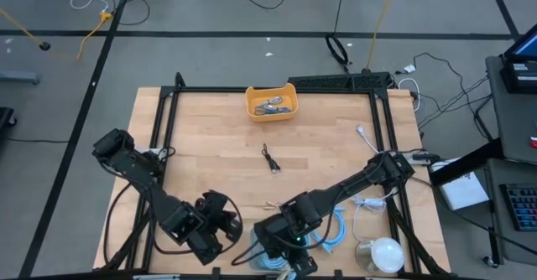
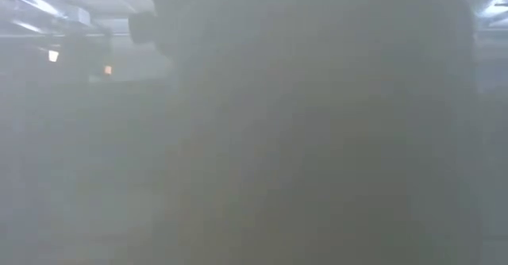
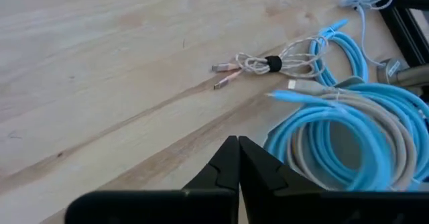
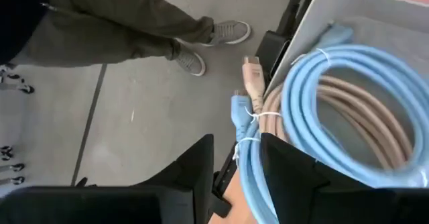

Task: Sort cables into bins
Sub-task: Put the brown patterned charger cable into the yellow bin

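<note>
The pale grey tray (image 4: 348, 9) sits at the table's near edge (image 1: 273, 261), with a light-blue and a beige coil (image 4: 362, 117) in it. My right gripper (image 4: 238, 160) (image 1: 281, 242) hovers over it, open, a light-blue cable (image 4: 251, 150) between its fingers. My left gripper (image 3: 238, 153) (image 1: 220, 230) is shut just left of it, above bare wood. The orange-yellow tray (image 1: 270, 101) at the far side holds thin cables. A short black cable (image 1: 270, 158) lies mid-table. One more light-blue coil and a small tied pale cable (image 3: 268, 64) lie on the wood. My right gripper comes from above, and the light-blue cable's tied end (image 4: 249, 127) runs between the two fingers, lying against one finger (image 4: 288, 167). A gap shows on the other side. The rest of that coil lies in the grey tray. Whether the fingers hold it, I cannot tell.
A round white dome (image 1: 382, 253) and a loose white cord (image 1: 367, 203) sit near the table's near right corner. A person's legs and shoes (image 4: 201, 49) stand on the floor past the near edge. The low view is filled by a blurred grey surface.
</note>
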Controlling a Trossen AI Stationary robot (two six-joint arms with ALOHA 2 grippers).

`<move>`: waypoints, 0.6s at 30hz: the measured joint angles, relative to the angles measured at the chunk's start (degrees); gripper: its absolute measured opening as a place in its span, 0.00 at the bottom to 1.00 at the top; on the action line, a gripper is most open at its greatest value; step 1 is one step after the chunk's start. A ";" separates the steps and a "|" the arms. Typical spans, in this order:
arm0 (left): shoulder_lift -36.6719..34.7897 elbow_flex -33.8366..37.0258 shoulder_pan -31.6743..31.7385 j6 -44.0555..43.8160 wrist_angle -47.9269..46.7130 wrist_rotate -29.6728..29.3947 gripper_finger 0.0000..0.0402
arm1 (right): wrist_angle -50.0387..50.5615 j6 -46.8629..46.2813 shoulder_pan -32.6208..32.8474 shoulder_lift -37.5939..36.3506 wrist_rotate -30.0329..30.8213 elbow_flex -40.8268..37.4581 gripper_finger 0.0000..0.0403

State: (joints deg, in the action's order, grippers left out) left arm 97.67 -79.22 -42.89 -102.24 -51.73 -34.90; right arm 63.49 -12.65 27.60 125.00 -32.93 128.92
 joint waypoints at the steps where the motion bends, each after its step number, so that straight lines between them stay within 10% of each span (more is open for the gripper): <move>1: 0.00 0.00 0.00 0.45 0.47 0.15 0.02 | 0.14 0.00 0.01 -0.47 0.08 0.00 0.29; 9: 0.02 0.00 0.69 18.29 13.59 2.27 0.08 | 5.55 -0.28 1.86 -6.58 9.04 -0.04 0.26; 18: 0.02 0.00 8.47 34.30 20.31 16.87 0.08 | 10.22 -6.56 7.43 -19.48 43.71 0.02 0.21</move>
State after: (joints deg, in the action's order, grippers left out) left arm 97.69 -79.22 -34.42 -67.94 -31.41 -18.03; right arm 73.71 -19.21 35.03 105.52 10.78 128.95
